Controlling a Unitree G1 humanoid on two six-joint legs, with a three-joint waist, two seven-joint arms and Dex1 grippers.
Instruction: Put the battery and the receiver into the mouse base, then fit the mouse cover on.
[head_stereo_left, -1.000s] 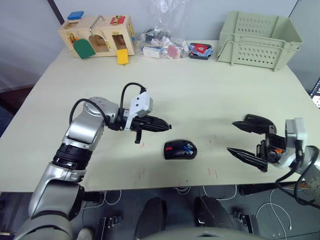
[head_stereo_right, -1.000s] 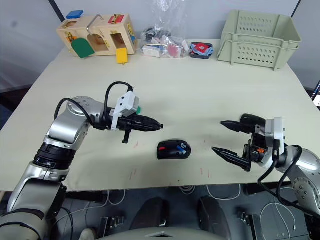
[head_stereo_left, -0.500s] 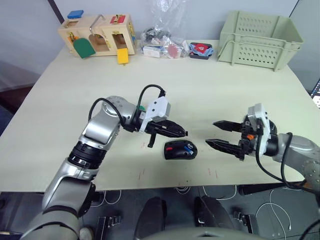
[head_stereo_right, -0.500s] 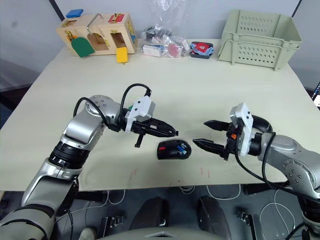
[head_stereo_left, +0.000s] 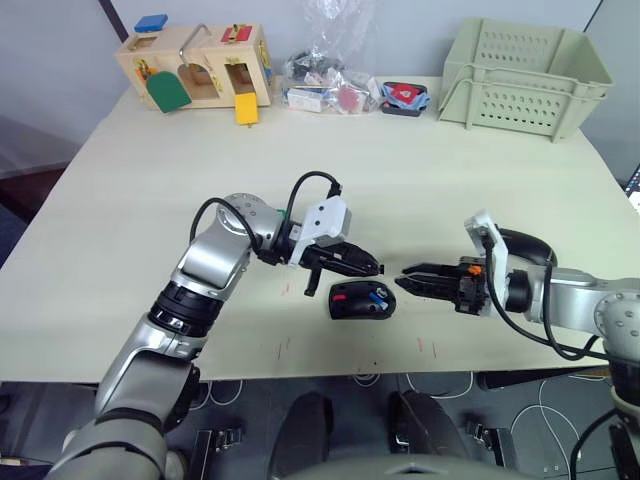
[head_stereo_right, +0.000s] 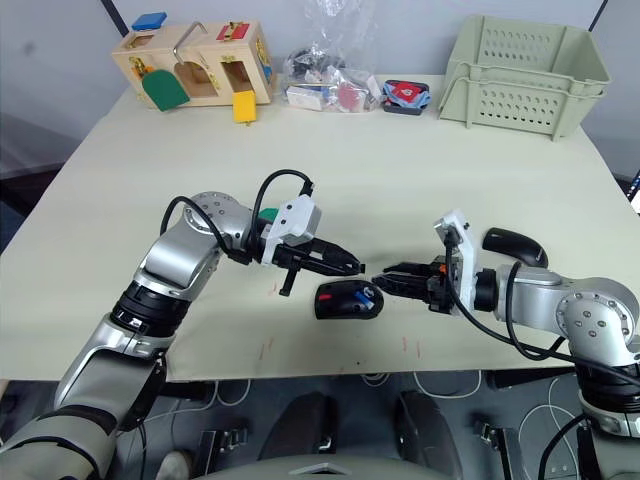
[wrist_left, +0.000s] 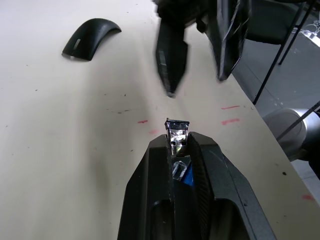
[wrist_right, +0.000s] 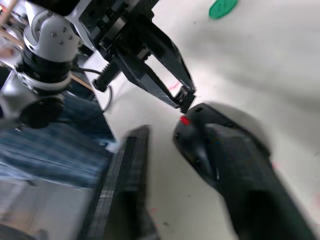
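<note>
Pretty plain cream bench (head_stereo_left: 130, 200) with a few red marks near the front edge. The mouse base (head_stereo_left: 360, 299) sits near the front middle, with the battery (head_stereo_left: 377, 296) lying in its hollow top, and the mouse cover (head_stereo_right: 514, 245) lies off to its right. Along the back there's a wooden toy box (head_stereo_left: 196, 70), a clear plastic bag of bits (head_stereo_left: 325, 85), a small dark tray (head_stereo_left: 402, 98) and a pale green crate (head_stereo_left: 530, 66)
</note>
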